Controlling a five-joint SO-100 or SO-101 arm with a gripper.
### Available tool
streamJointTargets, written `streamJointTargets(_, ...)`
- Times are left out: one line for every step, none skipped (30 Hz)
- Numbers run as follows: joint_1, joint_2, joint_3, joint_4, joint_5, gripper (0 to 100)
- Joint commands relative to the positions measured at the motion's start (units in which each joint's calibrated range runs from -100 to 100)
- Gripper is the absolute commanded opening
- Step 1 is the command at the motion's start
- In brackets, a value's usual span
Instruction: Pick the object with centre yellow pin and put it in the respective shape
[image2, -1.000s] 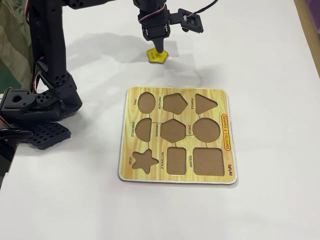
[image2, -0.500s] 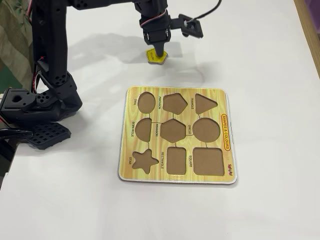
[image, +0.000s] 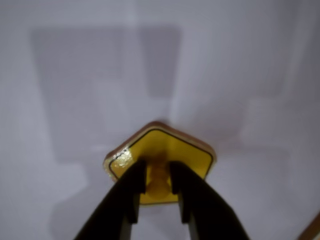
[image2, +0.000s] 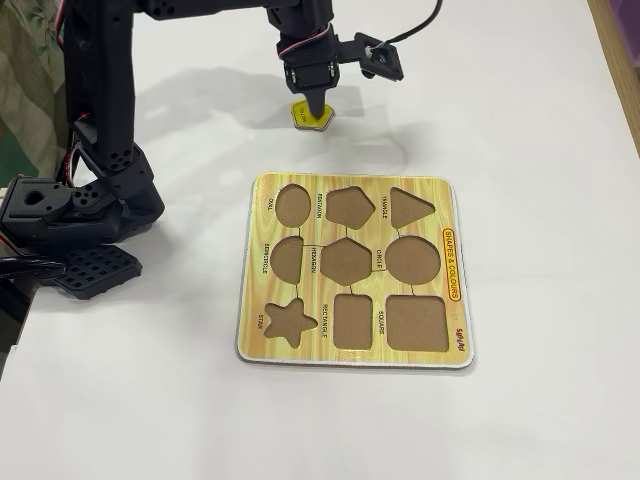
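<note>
The object with centre yellow pin (image: 165, 145), a flat yellow pentagon piece, lies in the lower middle of the wrist view. My gripper (image: 159, 175) reaches in from below, and its two black fingers (image: 131, 192) are shut on the yellow knob. In the fixed view the piece (image2: 304, 118) is on the white table beyond the board, under the gripper (image2: 314, 106). I cannot tell whether it rests on the table or hangs just above it. The respective shape (image2: 349, 207), a brown pentagon cutout, is in the top row of the yellow board (image2: 330, 182), between the oval and triangle cutouts.
The arm's black base (image2: 70, 215) stands at the left edge of the table in the fixed view. The board also holds hexagon (image2: 346, 260), circle, star, rectangle and square cutouts, all without pieces. A wooden edge (image2: 620, 60) borders the table at the right.
The gripper and the yellow piece have shifted slightly towards the board in the fixed view. The board has not moved.
</note>
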Motion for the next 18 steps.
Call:
streamJointTargets(0.6,-3.9,2.5,0.3,0.2,6)
streamJointTargets(0.7,-4.7,3.7,-0.2,0.2,6)
streamJointTargets(0.8,-5.1,4.5,-0.3,0.2,6)
streamJointTargets(0.8,-5.5,5.1,-0.3,0.2,6)
streamJointTargets(0.9,-5.7,5.4,-0.3,0.2,6)
streamJointTargets(0.9,-5.7,5.5,-0.3,0.2,6)
streamJointTargets(1.0,-5.7,5.5,-0.4,0.2,6)
streamJointTargets(1.0,-5.7,5.5,-0.4,0.2,6)
streamJointTargets(1.0,-5.7,5.5,-0.4,0.2,6)
streamJointTargets(0.9,-5.7,5.5,-0.4,0.2,6)
streamJointTargets(0.9,-5.7,5.6,-0.4,0.2,6)
streamJointTargets(0.9,-5.7,5.6,-0.4,0.2,6)
streamJointTargets(0.9,-5.7,5.6,-0.2,0.2,6)
streamJointTargets(0.9,-5.7,5.6,0.0,0.2,6)
streamJointTargets(0.9,-5.6,5.6,0.2,0.2,6)
streamJointTargets(0.9,-5.6,5.6,0.3,0.2,6)
streamJointTargets(0.9,-5.5,5.6,0.4,0.2,6)
streamJointTargets(0.9,-5.4,5.7,0.4,0.2,6)
